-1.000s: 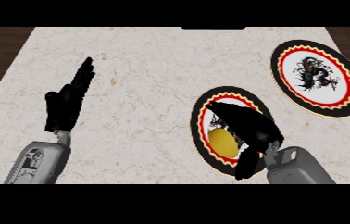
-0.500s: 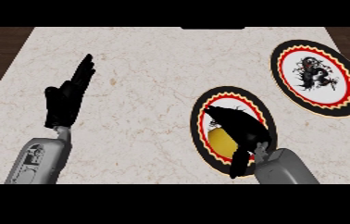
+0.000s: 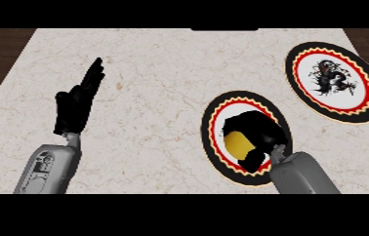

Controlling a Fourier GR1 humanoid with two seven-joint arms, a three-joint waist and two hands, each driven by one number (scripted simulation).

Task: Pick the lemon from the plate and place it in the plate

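I see the round yellow lemon [image 3: 236, 141] lying in the white middle of the near round plate with its black rim and red-and-yellow zigzag ring [image 3: 216, 108], towards the plate's lower left part. My black right hand [image 3: 261, 132] arches over it, fingers curled down round the lemon's upper and right side, so only the left part of the fruit shows; the hand is closed on the lemon, which still rests on the plate. Compared with half a second ago, the hand has bent further over the fruit and covers more of it, and the grey right forearm [image 3: 302, 174] has come a little further in from the lower edge. My black left hand [image 3: 75, 108] rests at the left over the pale marble counter top [image 3: 158, 84], fingers straight and pointing up, moved slightly to the right. A second round plate of the same pattern, with a black figure on its white middle [image 3: 331, 81], lies at the far right, well apart from the near one. I can read no writing anywhere.
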